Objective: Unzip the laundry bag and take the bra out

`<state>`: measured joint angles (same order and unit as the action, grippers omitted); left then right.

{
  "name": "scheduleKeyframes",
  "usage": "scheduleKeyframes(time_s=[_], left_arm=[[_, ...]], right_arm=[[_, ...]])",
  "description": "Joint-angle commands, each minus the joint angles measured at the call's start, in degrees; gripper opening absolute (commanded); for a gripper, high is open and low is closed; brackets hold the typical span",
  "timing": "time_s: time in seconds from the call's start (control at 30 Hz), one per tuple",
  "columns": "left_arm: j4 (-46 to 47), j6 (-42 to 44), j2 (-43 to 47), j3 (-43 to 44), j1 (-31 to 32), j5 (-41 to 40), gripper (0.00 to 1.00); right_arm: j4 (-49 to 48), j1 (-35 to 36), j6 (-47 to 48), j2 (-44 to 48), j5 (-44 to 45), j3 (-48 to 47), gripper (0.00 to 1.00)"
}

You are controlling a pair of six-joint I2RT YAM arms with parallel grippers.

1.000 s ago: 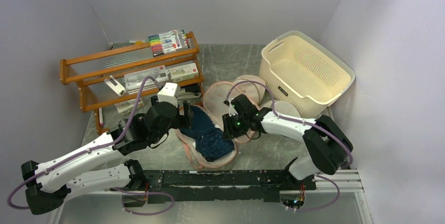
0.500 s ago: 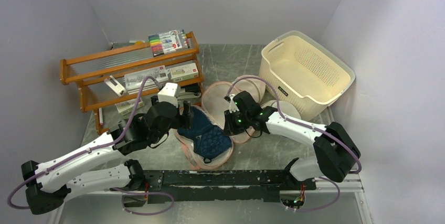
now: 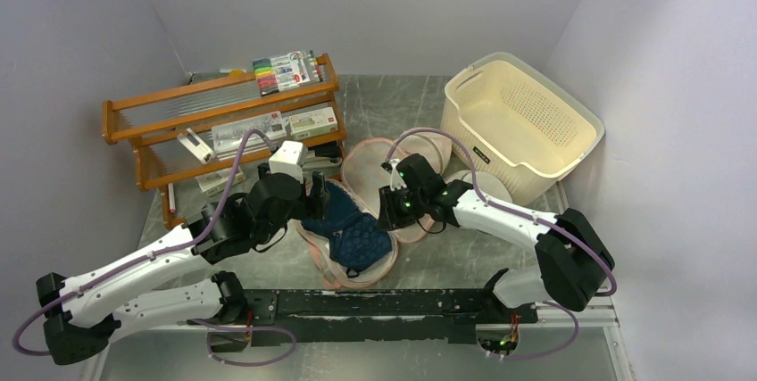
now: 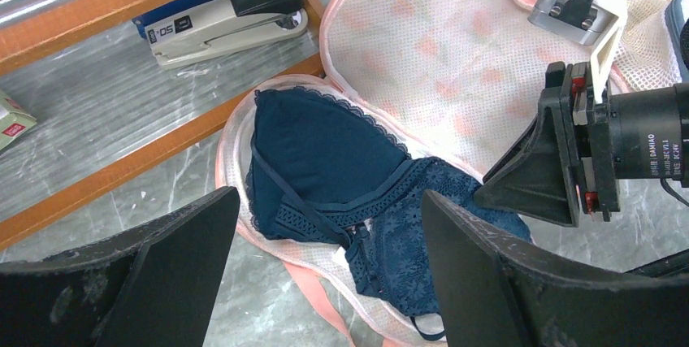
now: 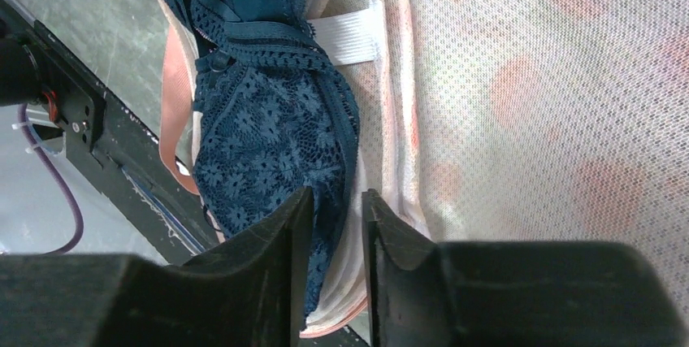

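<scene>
On the left of the tabletop (image 3: 420, 95) stands a wooden rack (image 3: 214, 104). The left wrist view alone shows a stapler (image 4: 227, 18) on the tabletop beneath it. Next to it the left gripper (image 3: 312, 194) hovers over the bra (image 3: 348, 225), its jaws spread wide and holding nothing.

The bra is navy, one cup turned smooth side up and the other showing flowered lace. It lies bunched in the lower half of the laundry bag (image 3: 375, 167), its long axis running from far left to near right. The bag is unzipped. Its peach-blotched mesh lid is folded back toward the far right, and the pink zip edging trails off the near end.

The right gripper (image 3: 386, 219) meets the bra's right edge. Only its wrist view shows the jaws nearly together with lace in the gap, pinching the bra, though whether the bag's rim is caught too is unclear. That view also reveals a white elastic strap (image 5: 349, 38) inside the bag. A cream basket (image 3: 522, 122) sits far right.
</scene>
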<state>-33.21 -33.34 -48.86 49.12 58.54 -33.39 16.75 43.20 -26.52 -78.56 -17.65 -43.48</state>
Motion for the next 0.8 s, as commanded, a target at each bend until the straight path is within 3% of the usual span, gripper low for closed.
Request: scheduleKeyframes(time_s=[0.0, 0.17, 0.27, 0.53, 0.77], left_arm=[[1.8, -0.3, 0.0, -0.1, -0.3, 0.8, 0.94], [1.8, -0.3, -0.5, 0.1, -0.4, 0.9, 0.94], [2.1, -0.3, -0.5, -0.1, -0.4, 0.9, 0.94], [2.7, 0.0, -1.1, -0.2, -0.4, 1.4, 0.94], [4.5, 0.5, -2.6, -0.2, -0.4, 2.3, 0.94]], right_arm=[[-0.6, 0.6, -0.3, 0.5, -1.2, 0.3, 0.32], [-1.5, 1.0, -0.8, 0.6, -2.3, 1.0, 0.41], [-2.0, 1.2, -0.9, 0.1, -2.7, 1.5, 0.42], [5.7, 1.3, 1.4, 3.3, 5.3, 0.6, 0.53], [1.6, 1.7, -2.3, 3.6, 0.0, 5.4, 0.5]])
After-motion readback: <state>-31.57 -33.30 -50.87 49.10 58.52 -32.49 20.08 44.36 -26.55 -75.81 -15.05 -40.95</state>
